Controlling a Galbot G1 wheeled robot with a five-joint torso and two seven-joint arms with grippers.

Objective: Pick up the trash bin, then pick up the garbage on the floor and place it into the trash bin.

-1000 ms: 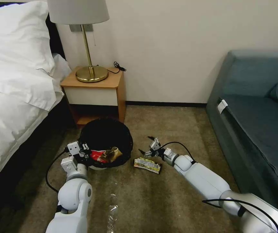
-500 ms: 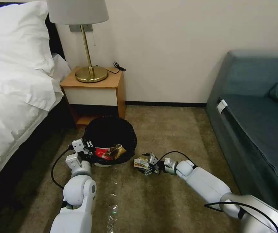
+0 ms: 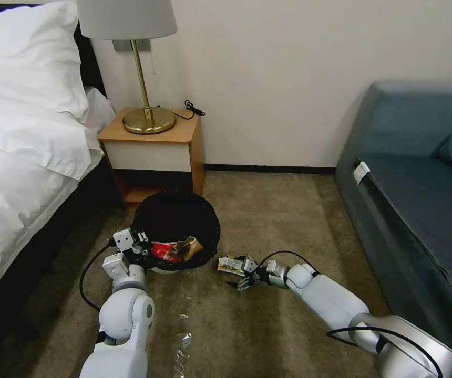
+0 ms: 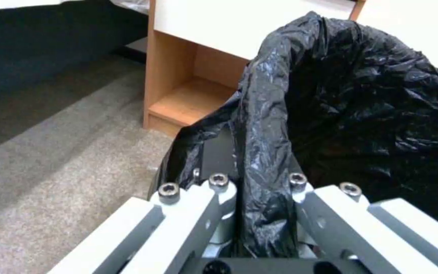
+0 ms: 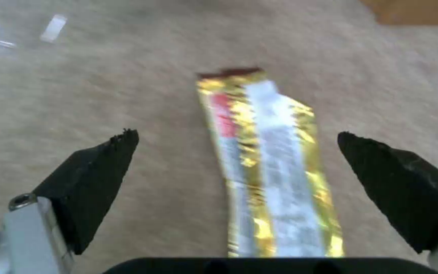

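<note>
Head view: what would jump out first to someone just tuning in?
The trash bin beside the nightstand, gripped at its black-bagged rim by the left gripper. Right of it, the right gripper sits low with open fingers straddling a silvery-yellow wrapper on the carpet.

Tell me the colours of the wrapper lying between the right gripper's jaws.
The wrapper is shiny gold with a silvery-white centre stripe and a red patch, clearest in the right wrist view.

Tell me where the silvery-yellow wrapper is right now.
In the head view the silvery-yellow wrapper lies flat on the carpet just right of the trash bin, between the open fingers of the right hand.
</note>
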